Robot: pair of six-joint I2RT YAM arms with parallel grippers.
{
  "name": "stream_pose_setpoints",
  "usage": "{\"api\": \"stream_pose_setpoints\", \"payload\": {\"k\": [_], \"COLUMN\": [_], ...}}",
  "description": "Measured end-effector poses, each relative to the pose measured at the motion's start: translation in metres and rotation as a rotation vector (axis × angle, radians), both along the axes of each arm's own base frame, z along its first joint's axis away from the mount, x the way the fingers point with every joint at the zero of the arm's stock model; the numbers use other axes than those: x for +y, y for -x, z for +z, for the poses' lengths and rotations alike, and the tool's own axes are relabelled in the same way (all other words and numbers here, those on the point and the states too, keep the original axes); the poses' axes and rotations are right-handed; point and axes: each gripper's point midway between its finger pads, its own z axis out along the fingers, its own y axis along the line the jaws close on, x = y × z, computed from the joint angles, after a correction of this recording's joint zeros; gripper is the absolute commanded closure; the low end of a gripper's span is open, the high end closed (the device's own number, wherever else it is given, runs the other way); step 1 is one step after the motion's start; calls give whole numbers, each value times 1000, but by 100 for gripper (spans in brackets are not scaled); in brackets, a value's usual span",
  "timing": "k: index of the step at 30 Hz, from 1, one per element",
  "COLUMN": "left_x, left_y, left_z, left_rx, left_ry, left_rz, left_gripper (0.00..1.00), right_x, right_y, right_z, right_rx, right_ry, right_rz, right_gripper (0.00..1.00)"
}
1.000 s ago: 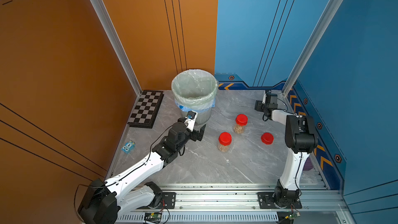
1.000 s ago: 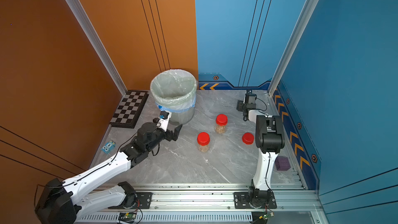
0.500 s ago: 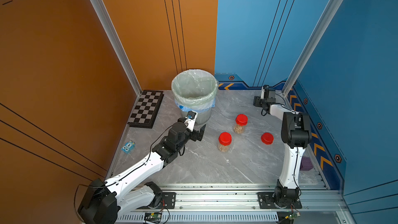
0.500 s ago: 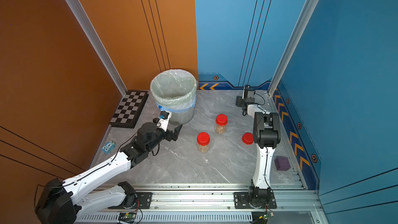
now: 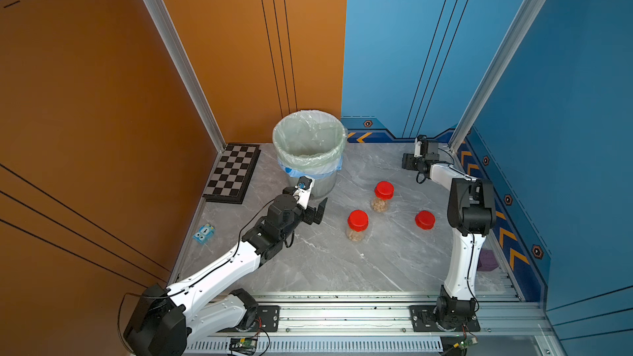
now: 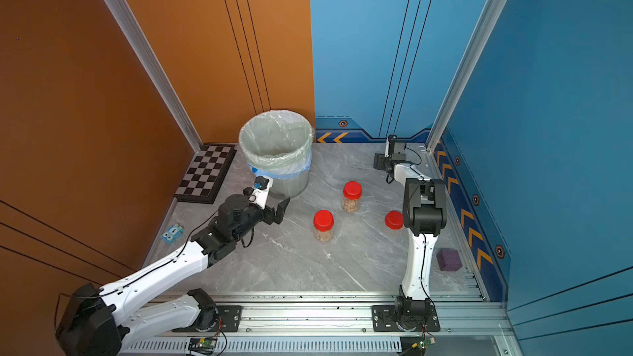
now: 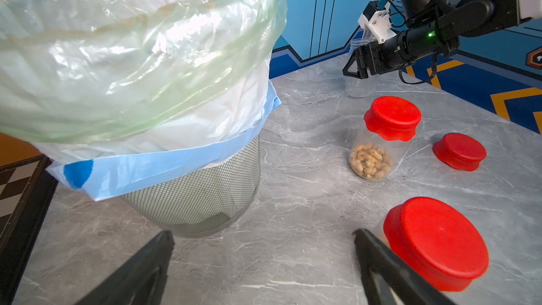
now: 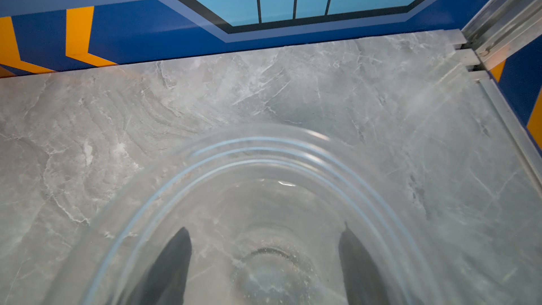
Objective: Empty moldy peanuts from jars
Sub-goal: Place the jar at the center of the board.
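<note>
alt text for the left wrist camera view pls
The open left tool hovers over a grey marble table between a bag-lined mesh bin and a red-lidded jar close by one finger. Further off stand a second lidded jar of peanuts and a loose red lid; far back, the right tool is at a lidless clear jar.

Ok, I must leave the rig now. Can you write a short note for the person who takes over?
The left gripper is open and empty, between the bin and the front capped jar.
The right gripper is at the far right corner, with its fingers on either side of the empty jar. That jar stands lidless on the table. I cannot tell whether it is gripped.
Things: the front capped jar and the back capped jar stand mid-table with moldy peanuts inside. The loose red lid lies beside the right arm.
Done: one jar is open and empty.
Left: uncap both full jars and empty them into the bin.
</note>
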Motion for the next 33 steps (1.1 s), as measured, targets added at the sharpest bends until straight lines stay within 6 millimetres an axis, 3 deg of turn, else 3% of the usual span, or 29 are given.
{"api": "stream_pose_setpoints", "payload": {"k": [6,11,33], "left_x": [0,0,0], "left_y": [0,1,1], "left_z": [0,2,2], "left_rx": [-1,-8,-8], "left_ry": [-1,-1,-3], "left_rz": [0,-2,-2], "left_gripper": [2,2,2], "right_x": [1,2,6], "right_y": [3,16,29], "right_z": [-3,-19,-24], "right_rx": [21,93,117], "right_ry": [0,-3,-12], "right_rz": [5,14,34], "right_gripper": [19,15,15]}}
